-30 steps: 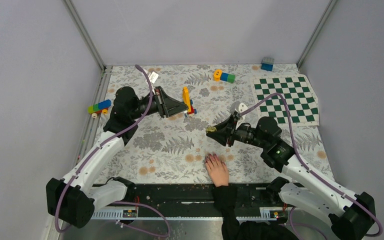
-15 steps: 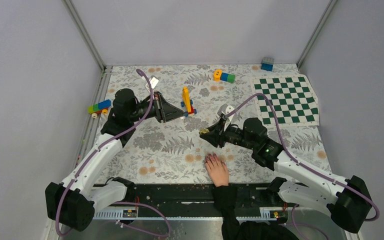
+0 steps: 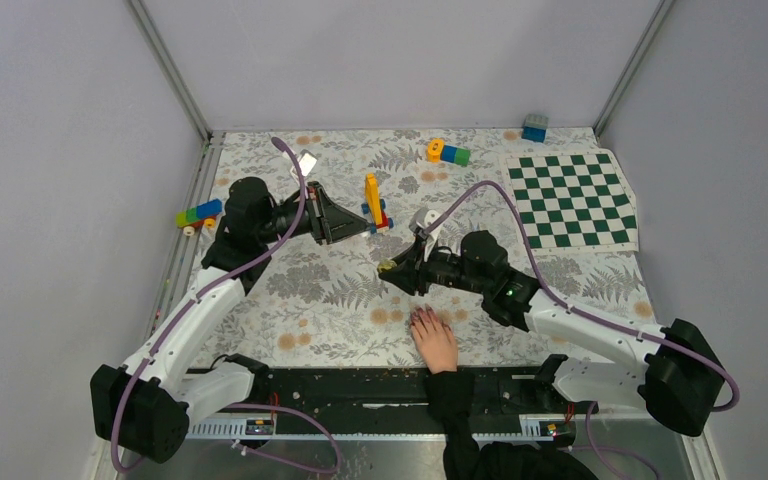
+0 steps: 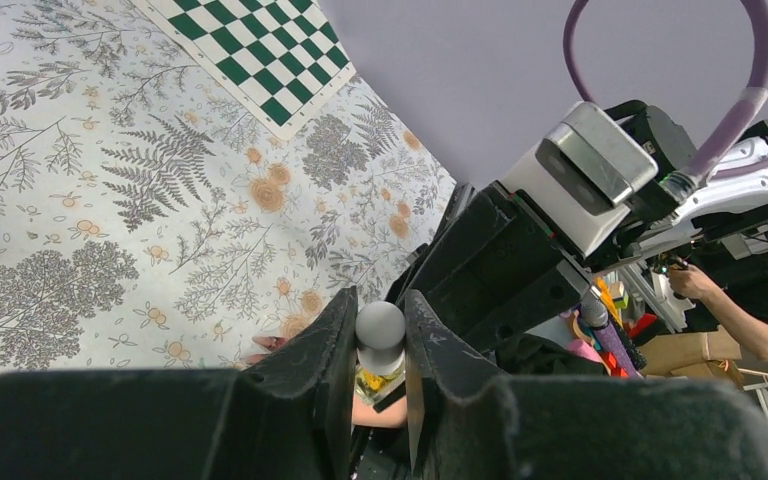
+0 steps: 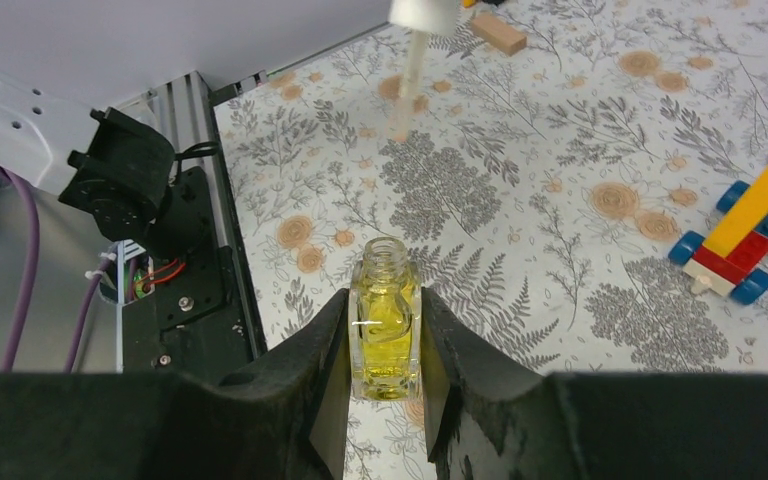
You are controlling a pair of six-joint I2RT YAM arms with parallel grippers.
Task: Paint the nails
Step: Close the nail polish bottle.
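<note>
— Tools over the worktop (image 3: 300, 300): how did they stand?
— Both were closed on something. The left tool (image 3: 364, 222) reached in from the left and the right tool (image 3: 390, 268) from the right, their tips near each other mid-worktop.
— And the hand?
— The hand (image 3: 436, 342) lay flat at the near edge, black sleeve (image 3: 450, 395) behind it. Its long axis ran near to far, pointing toward the far side.
— What was held?
— The right tool was clamped on both sides of the bottle (image 5: 385, 335), which stood upright, neck open, yellow liquid inside. The left tool pinched the cap (image 4: 380, 325) of the brush (image 5: 412, 70), stem bare beyond it.
— So where were the nails from the brush?
— The nails (image 3: 421, 318), dark, at the far end of the hand, lay closer to the near edge than the brush and to its right. The bottle stood between them, near the nails but apart. The right tool was nearer; I judged the brush would have to pass the bottle to reach them.
</note>
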